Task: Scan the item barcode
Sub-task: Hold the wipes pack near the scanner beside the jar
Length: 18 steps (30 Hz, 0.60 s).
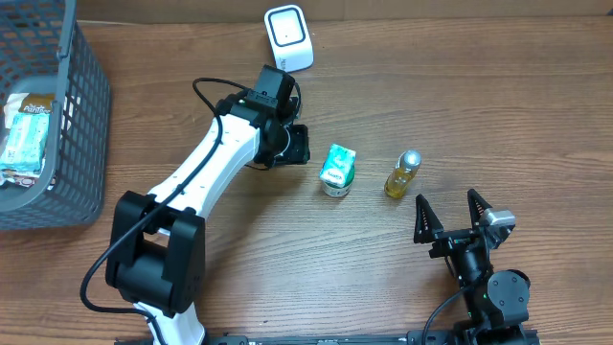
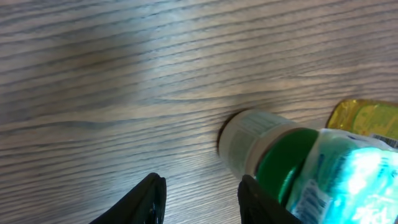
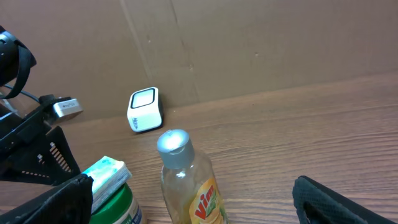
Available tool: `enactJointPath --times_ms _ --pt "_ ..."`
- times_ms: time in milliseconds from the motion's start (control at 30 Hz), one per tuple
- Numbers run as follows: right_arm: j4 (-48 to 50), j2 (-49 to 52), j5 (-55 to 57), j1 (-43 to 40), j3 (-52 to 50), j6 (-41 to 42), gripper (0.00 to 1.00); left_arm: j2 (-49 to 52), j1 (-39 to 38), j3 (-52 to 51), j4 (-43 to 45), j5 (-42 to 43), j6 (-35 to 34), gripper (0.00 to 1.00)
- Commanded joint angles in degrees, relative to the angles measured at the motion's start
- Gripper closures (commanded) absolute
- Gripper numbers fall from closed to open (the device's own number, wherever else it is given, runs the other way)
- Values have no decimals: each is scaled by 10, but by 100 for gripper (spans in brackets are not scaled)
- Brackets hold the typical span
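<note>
Left gripper: jaws partly spread, only bare wood of the table in the gap, nothing pinched. It sits low over the table at the end of the white left arm, which reaches diagonally from the near-left corner toward the middle. The item, a green-and-white container with a crumpled teal-and-white top, stands on the table just right of that gripper. In the left wrist view its white end and green band show just past the right-hand finger, outside the gap, and I can't tell whether the finger touches it. The right wrist view shows the container upright. Just to its right, close but apart, stands a yellow Vim bottle with a silver cap, also upright. The white barcode scanner is at the far edge of the table, beyond the left gripper and well apart from the container. In the right wrist view it stands against the brown cardboard backdrop. Right gripper: jaws spread wide, empty, parked at the near-right side, tips pointing toward the Vim bottle but clear of it. A grey wire basket is at the far-left edge with a few packets inside; their labels are too small to read.
</note>
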Motion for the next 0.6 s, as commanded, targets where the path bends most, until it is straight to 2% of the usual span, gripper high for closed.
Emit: enactJointPath --times_ms 0,567 --pt "3 -6 3 -1 -6 0 0 -4 -12 11 3 -7 15 58" --pt "3 -6 3 -1 -6 0 0 -4 -25 11 -48 14 15 59"
